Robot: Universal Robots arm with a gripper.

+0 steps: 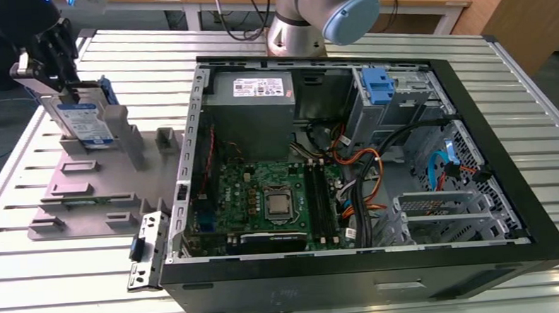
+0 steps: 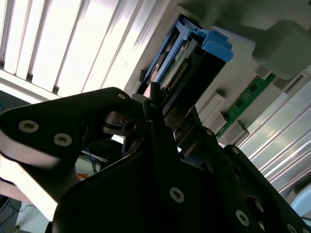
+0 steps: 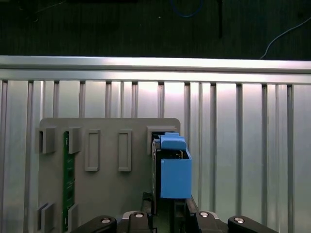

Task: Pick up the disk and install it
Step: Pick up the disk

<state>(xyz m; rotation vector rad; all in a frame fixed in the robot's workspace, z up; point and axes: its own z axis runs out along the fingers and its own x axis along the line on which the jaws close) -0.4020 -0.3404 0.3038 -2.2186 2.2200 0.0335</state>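
Note:
The disk (image 1: 85,119) stands on edge at the back of the grey fixture plate (image 1: 83,186), at the exterior view's left; its white-and-blue label faces the camera and blue rails run along its edges. My gripper (image 1: 59,85) comes down on its top, the black fingers on either side and pressed against it. In both wrist views the disk (image 2: 194,58) (image 3: 172,170) juts out from between the fingers (image 2: 154,99), blue carrier end foremost. I cannot tell whether its lower edge still rests in the fixture's slot.
The open computer case (image 1: 507,189) lies at the exterior view's right, with a metal drive cage and blue bracket (image 1: 378,87) at the back, a grey power supply (image 1: 258,94) and the motherboard (image 1: 272,199). A green memory stick (image 1: 88,201) sits in the fixture. A loose metal bracket (image 1: 147,251) lies near the case.

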